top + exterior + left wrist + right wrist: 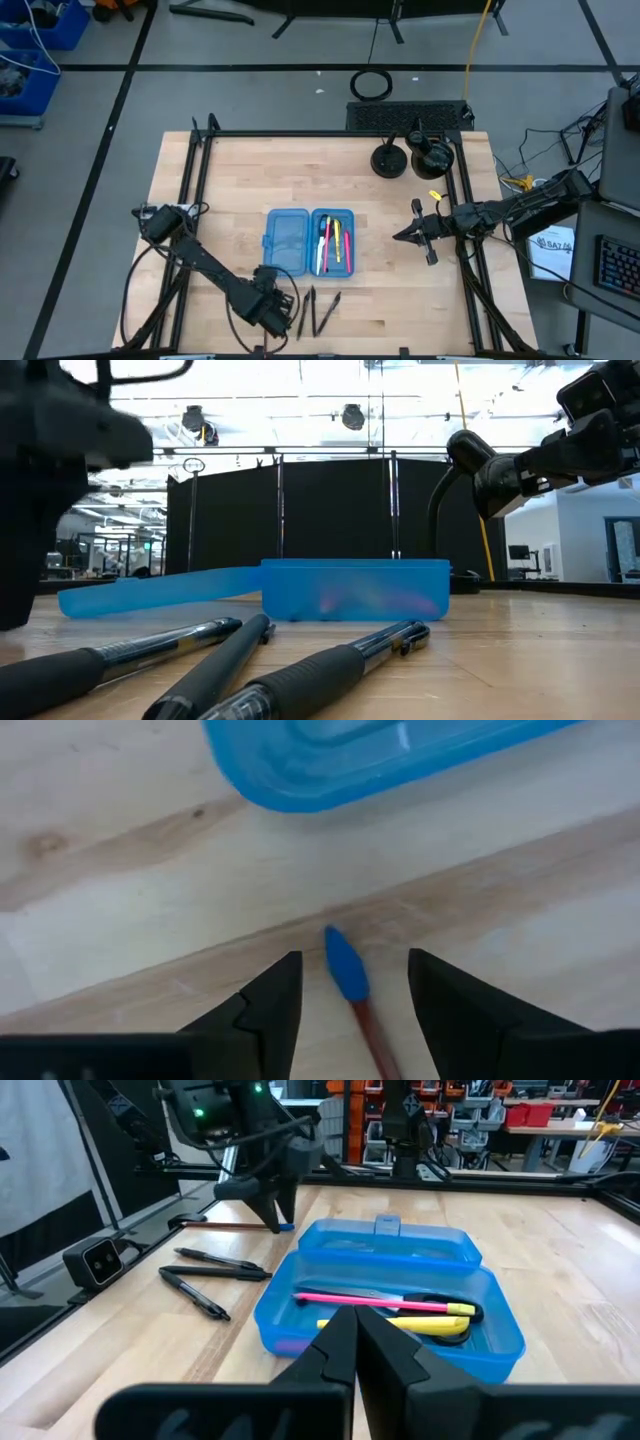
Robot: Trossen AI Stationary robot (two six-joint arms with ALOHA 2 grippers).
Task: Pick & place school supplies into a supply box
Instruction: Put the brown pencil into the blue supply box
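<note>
At the table's 7 o'clock the left gripper [348,995] stands with jaws apart astride a thin brown pencil with a blue tip [345,965], three black pens [320,312] beside it, the translucent blue hinged plastic case [283,240] holding pink and yellow pens [400,1308] at centre, and the pinched-shut right gripper [400,235] hovering empty at 3 o'clock.

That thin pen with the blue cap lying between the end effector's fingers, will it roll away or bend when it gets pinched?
The blue-capped pen looks round and thin, so a nudge would probably roll it across the flat wooden table. It seems stiff, unlikely to bend. The left end effector straddles it with jaws open, so an off-centre pinch might make it pivot.
</note>
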